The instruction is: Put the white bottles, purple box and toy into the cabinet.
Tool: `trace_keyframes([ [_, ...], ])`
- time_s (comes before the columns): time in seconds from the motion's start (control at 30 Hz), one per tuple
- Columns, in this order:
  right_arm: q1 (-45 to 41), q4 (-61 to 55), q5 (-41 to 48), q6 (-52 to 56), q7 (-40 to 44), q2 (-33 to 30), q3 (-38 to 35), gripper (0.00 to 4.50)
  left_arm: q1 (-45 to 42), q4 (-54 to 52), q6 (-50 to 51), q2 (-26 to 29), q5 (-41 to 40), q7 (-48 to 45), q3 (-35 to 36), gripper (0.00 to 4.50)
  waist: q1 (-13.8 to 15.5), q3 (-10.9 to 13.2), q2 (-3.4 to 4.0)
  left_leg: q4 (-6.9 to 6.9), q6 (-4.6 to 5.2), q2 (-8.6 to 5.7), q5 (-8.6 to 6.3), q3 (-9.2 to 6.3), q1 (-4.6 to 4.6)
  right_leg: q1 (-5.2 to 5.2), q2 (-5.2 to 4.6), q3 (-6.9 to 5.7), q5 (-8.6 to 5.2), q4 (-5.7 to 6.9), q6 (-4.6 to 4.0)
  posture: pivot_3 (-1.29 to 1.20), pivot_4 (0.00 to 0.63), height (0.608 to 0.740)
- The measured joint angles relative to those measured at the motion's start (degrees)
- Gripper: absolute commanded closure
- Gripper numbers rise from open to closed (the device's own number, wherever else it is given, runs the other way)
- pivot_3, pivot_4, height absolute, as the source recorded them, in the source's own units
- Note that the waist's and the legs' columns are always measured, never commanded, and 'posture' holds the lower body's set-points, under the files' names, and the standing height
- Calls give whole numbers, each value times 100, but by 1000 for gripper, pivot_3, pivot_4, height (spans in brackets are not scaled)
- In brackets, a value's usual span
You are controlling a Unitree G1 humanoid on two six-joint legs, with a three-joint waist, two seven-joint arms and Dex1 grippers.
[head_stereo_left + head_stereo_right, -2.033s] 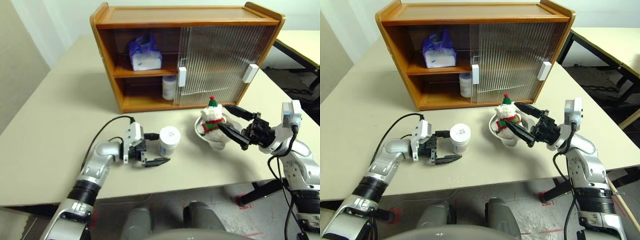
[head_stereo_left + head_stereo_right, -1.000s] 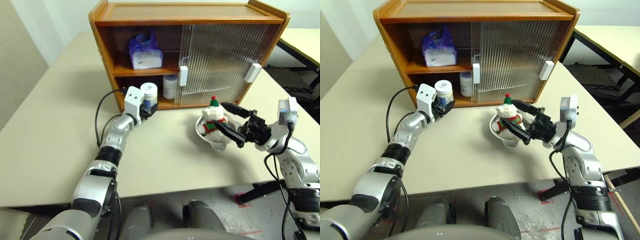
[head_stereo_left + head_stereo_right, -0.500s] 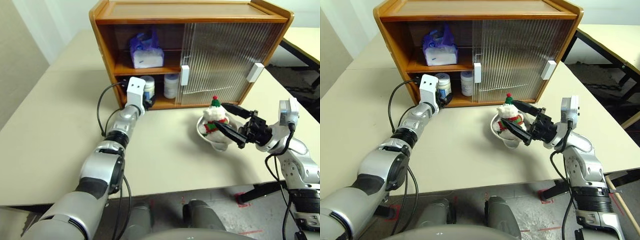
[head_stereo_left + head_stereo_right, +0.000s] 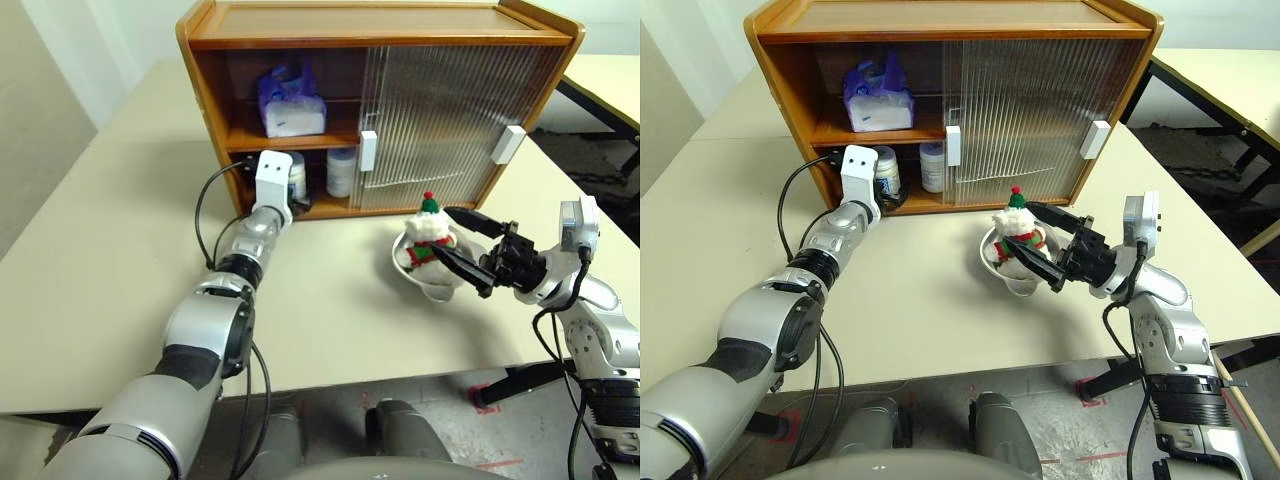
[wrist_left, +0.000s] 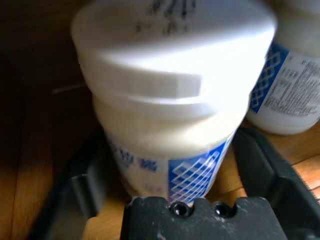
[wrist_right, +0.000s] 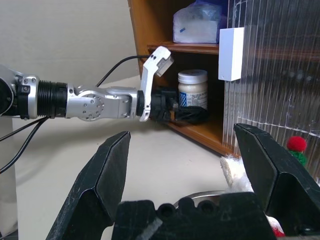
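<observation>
The left gripper (image 5: 167, 165) stands wide around a squat white bottle (image 5: 172, 100) on the cabinet's (image 4: 300, 25) lower shelf; its twin (image 4: 341, 172) is at three o'clock. The right gripper (image 6: 182, 172) gapes beside the toy (image 4: 426, 235).

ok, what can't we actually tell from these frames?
- Head views: the left gripper sits behind its own wrist block, so its contact with the white bottle is hidden.
- Left wrist view: bottle labels are too blurred to read; the second bottle is cut by the edge.
- Cabinet right half: the ribbed doors hide the contents.
- The toy covers the bowl interior.
</observation>
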Motion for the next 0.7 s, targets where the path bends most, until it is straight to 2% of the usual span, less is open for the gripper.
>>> trace_keyframes([
  [0.43, -37, 20, -1, 0, 76, -35, 2, 0, 276, -312, -121, -3, -6, -238, 18, 40, 3, -1, 0, 0, 1, 1, 1, -1, 1, 1, 0, 1, 0, 2, -1, 45, 0, 740],
  [0.7, -54, 9, 0, 3, 52, -24, 5, 0, 1439, -2078, 40, 135, -56, -721, -7, 40, 17, -2, 1, 0, 0, 3, 0, 0, 2, 1, -2, 2, 2, 8, -3, 66, 0, 740],
])
